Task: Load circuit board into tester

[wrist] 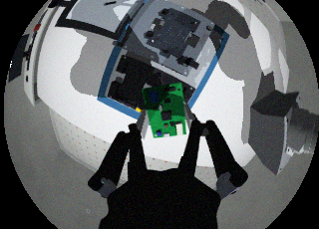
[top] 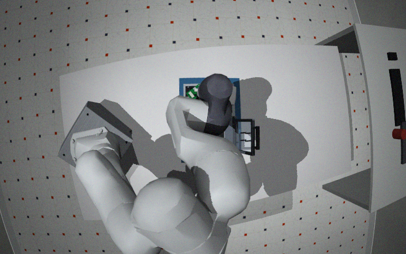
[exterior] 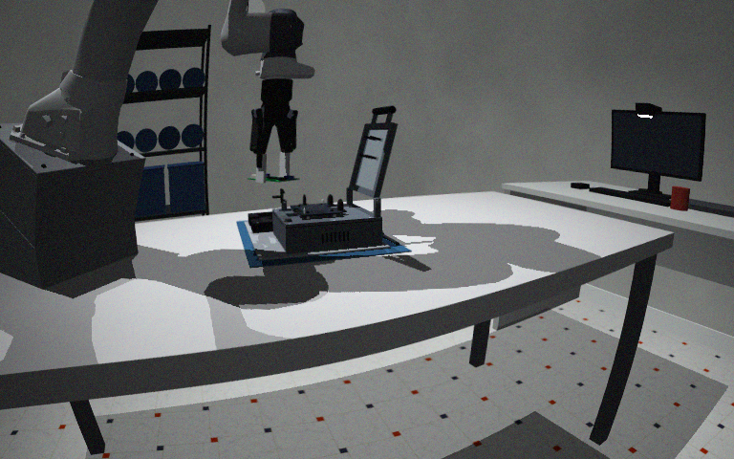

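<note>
Gripper [wrist: 166, 124] pinched the green circuit board [wrist: 165, 112] by its edges, holding it level in the air above the tray end of the mat. Tester's lid [exterior: 372, 156] stood raised over the desk [exterior: 473, 255].

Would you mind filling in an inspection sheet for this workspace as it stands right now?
Surface: white table with a blue mat under the fixture.
Job's things: green circuit board held level in the air, above the mat; tester on the mat with its lid standing open; dark tray beside the tester.
Clutter: nothing seen on the table.
Grippers: gripper shut on the circuit board's edges.
Cables: nothing seen.
Surroundings: shelf rack behind; side desk with a monitor and a red cup.
</note>
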Motion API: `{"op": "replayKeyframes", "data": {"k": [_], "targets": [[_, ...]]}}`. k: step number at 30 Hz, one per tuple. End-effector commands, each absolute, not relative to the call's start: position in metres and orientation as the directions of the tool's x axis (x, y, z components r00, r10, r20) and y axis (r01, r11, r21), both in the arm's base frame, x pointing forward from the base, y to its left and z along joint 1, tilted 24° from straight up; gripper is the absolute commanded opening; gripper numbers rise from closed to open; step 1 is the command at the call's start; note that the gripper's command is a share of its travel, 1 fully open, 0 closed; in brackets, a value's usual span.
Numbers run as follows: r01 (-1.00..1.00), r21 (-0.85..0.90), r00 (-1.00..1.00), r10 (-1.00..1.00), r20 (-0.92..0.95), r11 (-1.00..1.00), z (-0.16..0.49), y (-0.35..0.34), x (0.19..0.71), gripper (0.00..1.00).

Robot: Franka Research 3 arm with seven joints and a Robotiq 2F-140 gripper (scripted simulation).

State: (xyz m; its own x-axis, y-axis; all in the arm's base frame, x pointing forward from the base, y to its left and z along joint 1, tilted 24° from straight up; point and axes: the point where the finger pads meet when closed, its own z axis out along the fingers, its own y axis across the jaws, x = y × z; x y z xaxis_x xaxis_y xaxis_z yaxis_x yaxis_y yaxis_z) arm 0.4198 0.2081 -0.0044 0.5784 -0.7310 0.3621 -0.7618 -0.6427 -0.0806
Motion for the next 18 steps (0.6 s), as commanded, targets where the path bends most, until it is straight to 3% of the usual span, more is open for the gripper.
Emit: {"op": "replayKeyframes", "data": {"k": [1,18], "targets": [[-0.849,-0.177,0.415,-0.836,0.358,-0.497,-0.0039,0.2093,0.4198,0.46],[-0.919,-0.251,0.219,-0.925,0.311,-0.302,-0.0039,0.2093,0.4198,0.46]]}}
